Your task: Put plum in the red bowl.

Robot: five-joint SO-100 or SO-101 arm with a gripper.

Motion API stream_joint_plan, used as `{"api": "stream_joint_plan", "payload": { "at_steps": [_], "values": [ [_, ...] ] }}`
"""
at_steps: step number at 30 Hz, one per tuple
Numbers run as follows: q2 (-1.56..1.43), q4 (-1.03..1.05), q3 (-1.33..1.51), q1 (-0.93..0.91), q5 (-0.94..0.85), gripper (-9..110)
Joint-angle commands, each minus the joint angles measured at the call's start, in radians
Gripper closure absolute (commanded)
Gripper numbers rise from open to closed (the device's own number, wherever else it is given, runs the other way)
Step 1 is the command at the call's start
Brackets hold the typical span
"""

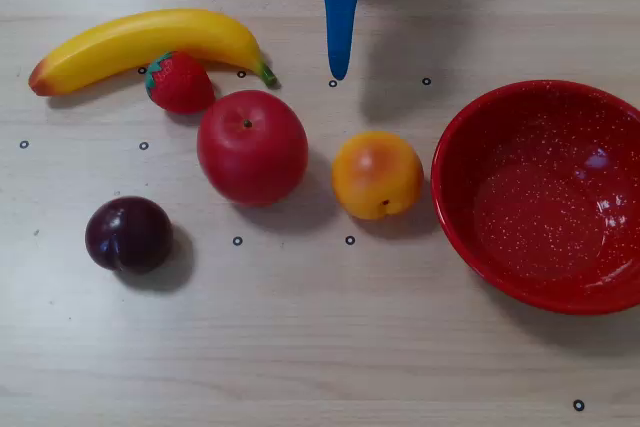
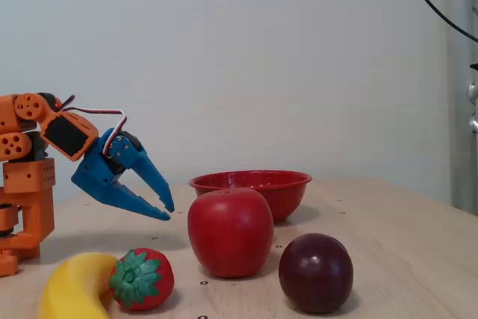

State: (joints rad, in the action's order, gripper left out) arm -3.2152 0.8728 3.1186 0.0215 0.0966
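The plum (image 1: 128, 234) is small, round and dark purple. It lies alone at the front left of the table in the overhead view, and at the front right in the fixed view (image 2: 316, 272). The red bowl (image 1: 452, 152) with white speckles stands empty at the right, and behind the apple in the fixed view (image 2: 250, 180). My blue gripper (image 1: 338, 69) hangs above the table at the back middle, far from the plum. In the fixed view (image 2: 168, 212) it points down and its fingers are open on nothing.
A red apple (image 1: 252, 147), an orange-yellow peach (image 1: 377, 174), a strawberry (image 1: 180, 82) and a banana (image 1: 150, 44) lie between the gripper and the plum. The apple also shows in the fixed view (image 2: 230, 231). The orange arm base (image 2: 26, 184) stands at the left.
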Motion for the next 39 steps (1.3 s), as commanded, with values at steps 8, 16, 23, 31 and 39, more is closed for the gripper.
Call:
{"api": "stream_joint_plan", "payload": {
  "at_steps": [8,16,23,31,39],
  "values": [
    [-0.015,0.005,0.000,-0.011,-0.029,101],
    [0.034,-0.031,-0.005,-0.009,-0.020,101],
    [0.169,-0.046,-0.112,0.017,0.021,101],
    [0.356,0.110,-0.420,0.032,0.083,101],
    [0.574,0.383,-0.816,0.043,0.160,101]
  ]
}}
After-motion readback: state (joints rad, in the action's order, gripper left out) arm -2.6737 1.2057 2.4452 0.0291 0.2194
